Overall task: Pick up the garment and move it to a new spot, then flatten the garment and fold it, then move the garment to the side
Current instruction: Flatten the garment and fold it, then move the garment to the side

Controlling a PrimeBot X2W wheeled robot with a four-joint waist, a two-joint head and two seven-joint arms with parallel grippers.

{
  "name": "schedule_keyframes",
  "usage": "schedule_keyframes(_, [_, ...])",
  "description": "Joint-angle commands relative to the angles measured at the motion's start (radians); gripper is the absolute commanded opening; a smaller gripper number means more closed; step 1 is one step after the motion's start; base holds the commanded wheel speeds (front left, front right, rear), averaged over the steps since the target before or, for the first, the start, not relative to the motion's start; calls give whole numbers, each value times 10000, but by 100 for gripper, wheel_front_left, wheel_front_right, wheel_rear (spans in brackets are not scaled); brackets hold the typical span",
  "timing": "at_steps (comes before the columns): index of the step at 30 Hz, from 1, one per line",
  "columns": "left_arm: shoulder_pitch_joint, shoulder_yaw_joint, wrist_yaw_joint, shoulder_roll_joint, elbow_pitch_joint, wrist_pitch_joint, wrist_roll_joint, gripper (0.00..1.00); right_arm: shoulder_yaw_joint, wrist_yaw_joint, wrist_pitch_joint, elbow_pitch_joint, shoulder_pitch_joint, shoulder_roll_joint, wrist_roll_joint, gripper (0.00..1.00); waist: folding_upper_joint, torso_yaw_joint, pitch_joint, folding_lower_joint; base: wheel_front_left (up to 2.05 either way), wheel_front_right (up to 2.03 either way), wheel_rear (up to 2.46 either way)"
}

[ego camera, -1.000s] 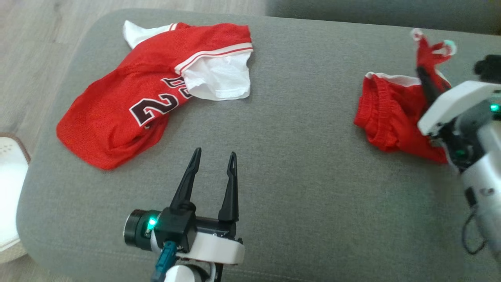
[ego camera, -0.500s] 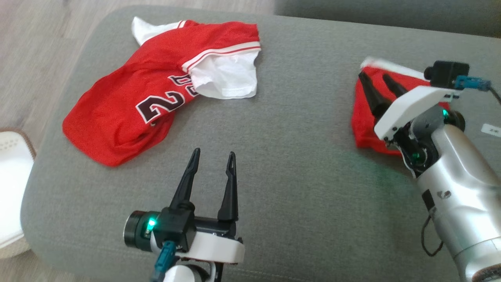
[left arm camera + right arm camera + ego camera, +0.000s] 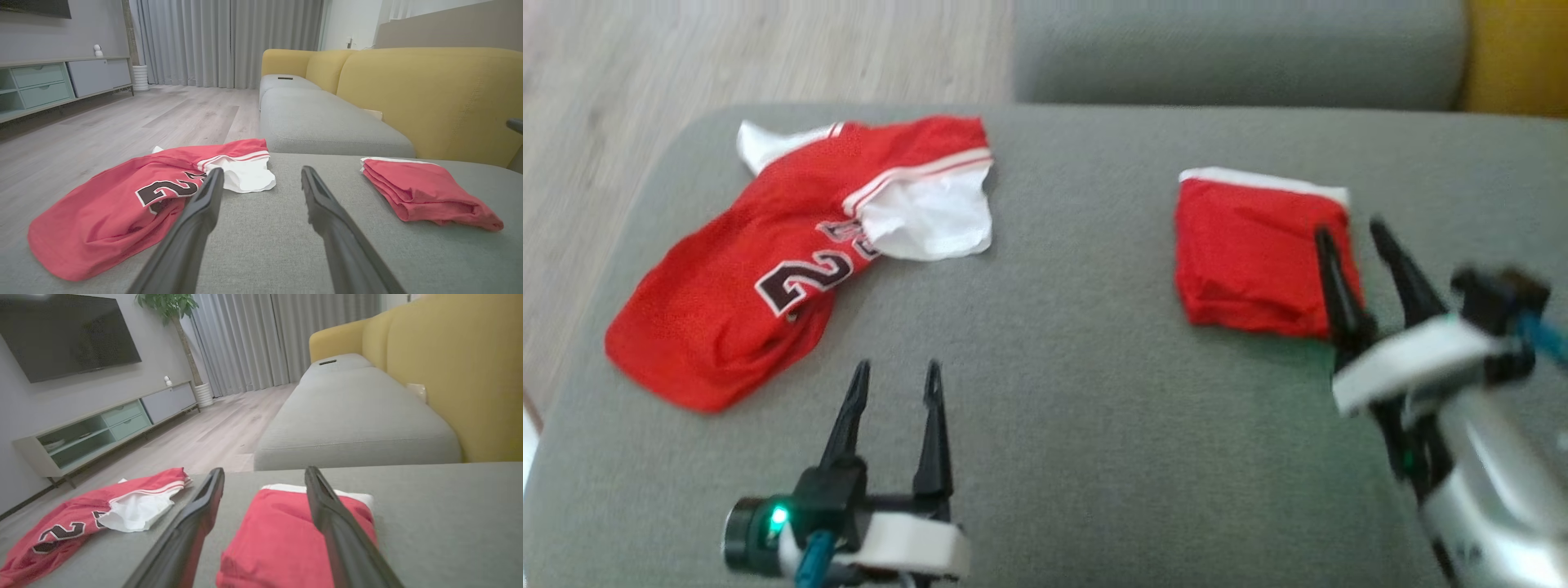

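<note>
A folded red garment (image 3: 1254, 253) with a white band lies flat on the right part of the grey cushion (image 3: 1078, 392). My right gripper (image 3: 1349, 229) hovers at its near right edge, jaws open, nothing between them; in the right wrist view the folded garment (image 3: 282, 535) lies below and between the spread fingers (image 3: 327, 514). A crumpled red jersey (image 3: 760, 278) with dark numbers and white lining lies at the left. My left gripper (image 3: 897, 369) stands open over bare cushion near the front, short of the jersey (image 3: 122, 208), with the folded garment (image 3: 425, 192) off to its right.
The cushion's left edge drops to a wooden floor (image 3: 645, 65). A second grey seat (image 3: 322, 122) and a yellow backrest (image 3: 429, 94) lie beyond. A TV cabinet (image 3: 102, 428) stands across the room.
My right gripper opened and let go of the red garment, which now lies folded flat. The right arm drew back toward me. The head camera shifted; the left gripper stayed put.
</note>
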Motion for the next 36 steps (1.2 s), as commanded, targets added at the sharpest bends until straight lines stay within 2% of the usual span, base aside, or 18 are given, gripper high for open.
schedule_keyframes(1, [-105, 464, -42, 83, -284, -53, 118, 100, 4, 65, -296, -506, 204, -33, -224, 100, 0, -354, -453, 1, 0, 0, 0])
schedule_keyframes(6, [200, 728, -64, 145, -318, -53, 184, 100, -254, 65, -692, -908, 1280, 11, -1201, 100, 0, -609, -721, 1, 0, 0, 0])
schedule_keyframes(13, [873, 998, -273, 123, -577, -53, 266, 100, -1142, 65, -818, -1853, 2873, 691, -2405, 100, 0, -868, -1209, 1, 0, 0, 0])
schedule_keyframes(19, [1649, 1347, -548, 176, -720, -53, 298, 100, -1804, 65, -821, -2489, 4028, 1284, -2992, 100, 0, -882, -1548, 1, 0, 0, 0])
schedule_keyframes(28, [2116, 1633, -937, 118, -713, -53, 477, 100, -1877, 65, -823, -2701, 4400, 1445, -3334, 100, 0, -819, -1587, 1, 0, 0, 0])
schedule_keyframes(36, [2111, 1644, -1111, -34, -590, -53, 566, 100, -1857, 65, -823, -2689, 4447, 1479, -3351, 100, 0, -769, -1565, 1, 0, 0, 0])
